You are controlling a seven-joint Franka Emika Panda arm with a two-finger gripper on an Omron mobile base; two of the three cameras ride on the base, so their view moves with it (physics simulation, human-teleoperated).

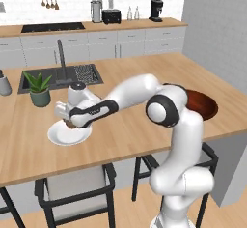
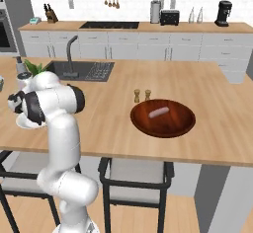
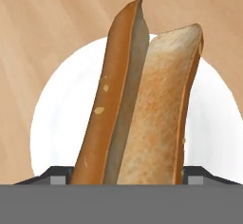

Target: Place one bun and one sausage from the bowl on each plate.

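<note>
Your pincer (image 3: 124, 178) grasps split bun (image 3: 142, 104), hanging over white plate (image 1: 59, 136) on counter (image 1: 144, 72). Sausage (image 2: 159, 112) lies in bowl (image 2: 183, 126).

Potted plant (image 1: 38, 88) beside sink (image 1: 60, 76)

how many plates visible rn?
1. A white plate sits on the wooden counter near the front edge, right under the hand, which holds a bun over it. A second plate may be hidden behind the arm.
</note>
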